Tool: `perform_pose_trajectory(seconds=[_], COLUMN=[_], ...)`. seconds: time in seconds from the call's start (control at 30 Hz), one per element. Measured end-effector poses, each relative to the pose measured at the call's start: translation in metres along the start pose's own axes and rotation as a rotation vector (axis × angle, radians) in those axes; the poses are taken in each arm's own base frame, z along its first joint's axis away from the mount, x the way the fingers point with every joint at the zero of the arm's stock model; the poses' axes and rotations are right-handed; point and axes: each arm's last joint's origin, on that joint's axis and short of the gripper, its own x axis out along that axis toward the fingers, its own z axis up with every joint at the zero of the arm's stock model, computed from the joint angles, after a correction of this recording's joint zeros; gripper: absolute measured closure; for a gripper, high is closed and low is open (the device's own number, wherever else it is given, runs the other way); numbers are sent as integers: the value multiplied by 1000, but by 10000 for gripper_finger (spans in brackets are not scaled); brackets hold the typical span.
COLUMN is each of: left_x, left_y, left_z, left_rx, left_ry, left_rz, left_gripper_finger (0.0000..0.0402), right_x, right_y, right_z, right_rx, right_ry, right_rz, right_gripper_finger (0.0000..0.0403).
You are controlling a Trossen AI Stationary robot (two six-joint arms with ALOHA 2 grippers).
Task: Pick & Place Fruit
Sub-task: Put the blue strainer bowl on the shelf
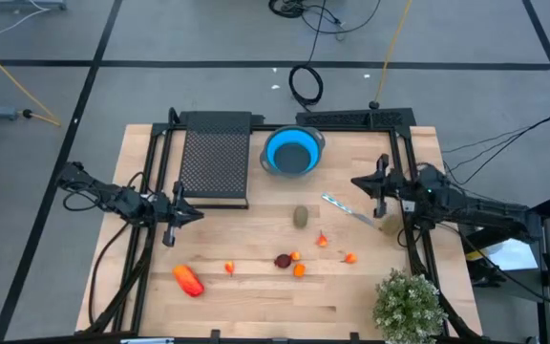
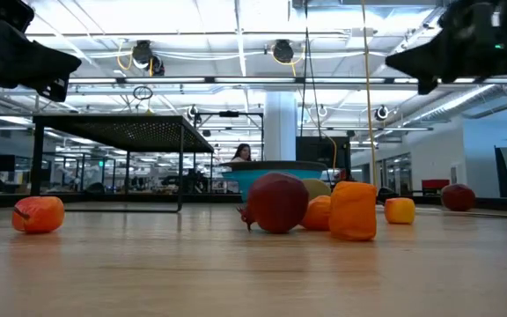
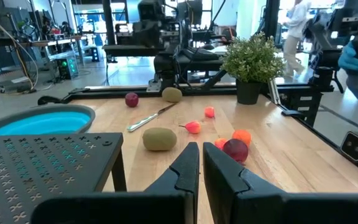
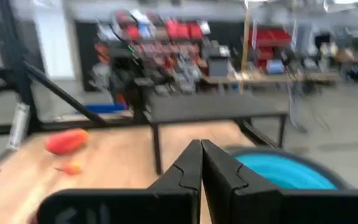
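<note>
toy fruit (image 1: 284,259) scattered on table (image 1: 256,306)

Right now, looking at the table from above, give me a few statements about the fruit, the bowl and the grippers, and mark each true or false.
1. The round blue bowl holds a fruit. False: it is empty.
2. The long red-orange toy fruit lies apart from the other fruit, nearest the left arm's side. True.
3. The left gripper holds the brownish-green oval fruit. False: its fingers are shut on nothing.
4. The thin silvery knife lies on the wood between the oval fruit and the right gripper. True.
5. The dark red round fruit sits on the black perforated rack. False: it is on the wood.
</note>
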Motion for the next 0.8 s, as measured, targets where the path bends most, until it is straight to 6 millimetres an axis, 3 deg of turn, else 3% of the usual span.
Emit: perform_pose_trajectory(seconds=[0.23,0.5,0.8], left_x=[0,0,0], left_y=[0,0,0], left_z=[0,0,0], left_rx=[0,-1,-2], left_ry=[0,0,-1], left_rz=[0,0,0], left_gripper_finger=[380,380,380], right_x=[47,99,123], right_y=[-6,-13,-26], right_z=[17,21,25], right_rx=[24,49,14], right_ry=[214,518,644], right_rz=[-25,-30,-54], right_gripper_finger=[403,403,403])
